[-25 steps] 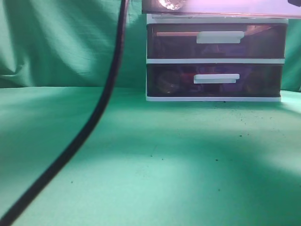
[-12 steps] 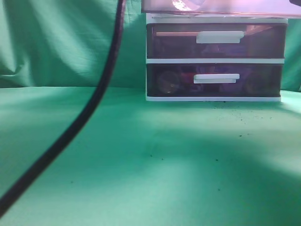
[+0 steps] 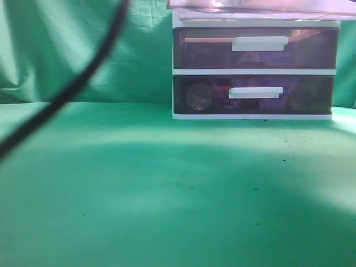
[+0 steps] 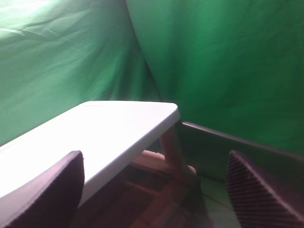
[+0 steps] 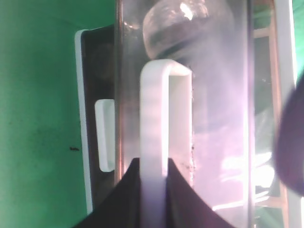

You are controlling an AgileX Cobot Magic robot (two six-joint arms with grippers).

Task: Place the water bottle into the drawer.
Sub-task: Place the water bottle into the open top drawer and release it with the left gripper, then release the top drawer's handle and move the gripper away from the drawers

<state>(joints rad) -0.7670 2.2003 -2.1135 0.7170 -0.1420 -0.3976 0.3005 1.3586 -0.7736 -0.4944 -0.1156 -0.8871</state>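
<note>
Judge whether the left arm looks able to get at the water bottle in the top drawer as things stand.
Probably yes: the drawer is pulled out, the water bottle lies uncovered, and the left gripper is open, though aimed at the unit's back.

Green cloth (image 3: 178, 194) covers the table, specked with small dark crumbs, and a wrinkled green backdrop (image 3: 67, 50) hangs behind. White-framed unit (image 3: 255, 72) at back right; middle drawer (image 3: 211, 53) and bottom drawer (image 3: 206, 94) both shut, dark translucent, each with a white handle. Round blurry items show through the bottom one. A black cable (image 3: 61, 100), out of focus, runs diagonally across the left foreground. Left wrist view: white flat top (image 4: 95, 137) of the unit against green cloth.
</note>
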